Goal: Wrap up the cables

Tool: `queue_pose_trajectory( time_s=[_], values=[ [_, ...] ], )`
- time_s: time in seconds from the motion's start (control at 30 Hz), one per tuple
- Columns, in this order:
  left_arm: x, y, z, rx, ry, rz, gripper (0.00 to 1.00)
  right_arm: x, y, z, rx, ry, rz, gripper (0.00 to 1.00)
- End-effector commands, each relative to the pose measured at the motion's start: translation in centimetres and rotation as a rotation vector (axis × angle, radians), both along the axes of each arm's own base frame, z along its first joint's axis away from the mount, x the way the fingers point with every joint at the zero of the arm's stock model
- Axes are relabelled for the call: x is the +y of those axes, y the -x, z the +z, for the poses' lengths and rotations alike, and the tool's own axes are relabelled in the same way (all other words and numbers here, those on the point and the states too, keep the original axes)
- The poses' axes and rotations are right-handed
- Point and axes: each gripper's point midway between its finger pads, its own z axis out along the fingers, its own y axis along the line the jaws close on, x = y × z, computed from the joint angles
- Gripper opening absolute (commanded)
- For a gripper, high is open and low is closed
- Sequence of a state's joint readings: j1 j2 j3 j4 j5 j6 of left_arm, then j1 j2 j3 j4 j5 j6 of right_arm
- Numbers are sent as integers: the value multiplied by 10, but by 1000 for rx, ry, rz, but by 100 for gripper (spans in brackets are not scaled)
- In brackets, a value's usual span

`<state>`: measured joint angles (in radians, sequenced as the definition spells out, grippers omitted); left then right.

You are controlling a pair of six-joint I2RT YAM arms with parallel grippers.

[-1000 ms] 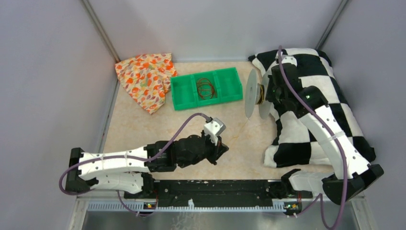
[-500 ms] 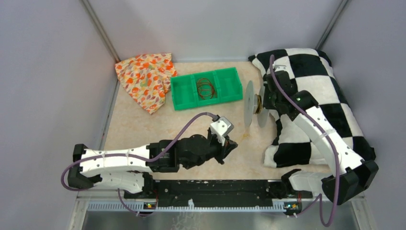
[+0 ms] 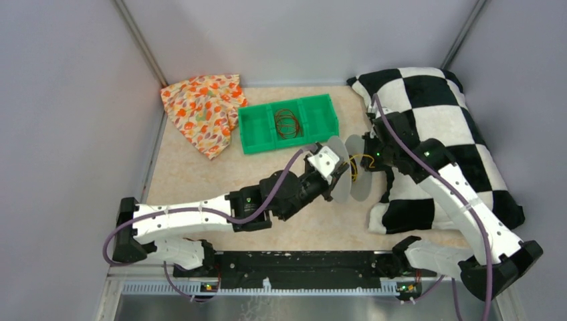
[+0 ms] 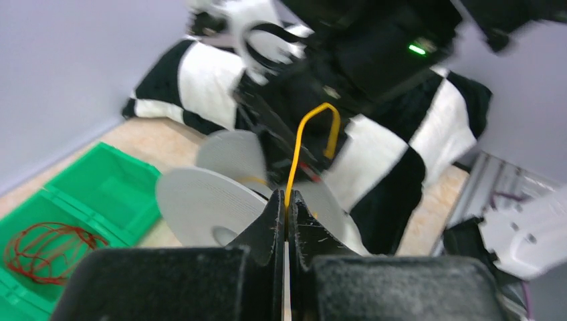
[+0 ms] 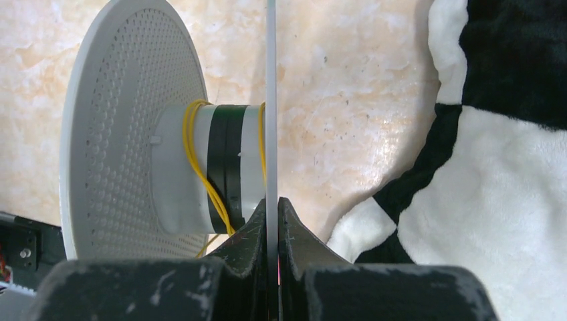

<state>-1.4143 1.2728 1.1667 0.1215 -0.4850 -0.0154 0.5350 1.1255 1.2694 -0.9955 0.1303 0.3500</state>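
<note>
L: left end effector (image 4: 286, 198) pinched shut on cable (image 4: 295, 160) | R: right end effector (image 5: 272, 204) clamps spool (image 5: 134, 134), few cable turns on it | I'd hold tension steady — lay turns side by side, no slack

Left gripper (image 3: 339, 179) carried cable (image 4: 295, 164) up to spool (image 3: 362, 179)

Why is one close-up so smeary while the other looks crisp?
Left wrist view: the checkered cloth behind is smeared, probably by motion, but the yellow wire reads clearly. Right wrist view: the spool is sharp, with distinct perforations, though the right gripper near the lens looks soft. Top view: even light, no glare.
</note>
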Motion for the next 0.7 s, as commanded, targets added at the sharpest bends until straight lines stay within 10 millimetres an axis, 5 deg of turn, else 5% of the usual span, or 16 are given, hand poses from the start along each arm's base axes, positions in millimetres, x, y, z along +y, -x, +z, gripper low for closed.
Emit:
queue_pose_trajectory(
  time_s=[0.0, 0.2, 0.43, 0.67],
  values=[
    [1, -35, 59, -78, 174, 42, 0, 3, 18, 26, -47, -74, 51, 0],
    [-3, -68, 73, -108, 208, 38, 0, -3, 33, 21, -17, -58, 68, 0],
    [-2, -84, 105, -151, 265, 51, 0, -13, 40, 1, 23, -9, 54, 0],
    [7, -120, 107, -154, 264, 104, 0, -13, 46, 6, 16, -21, 75, 0]
  ],
)
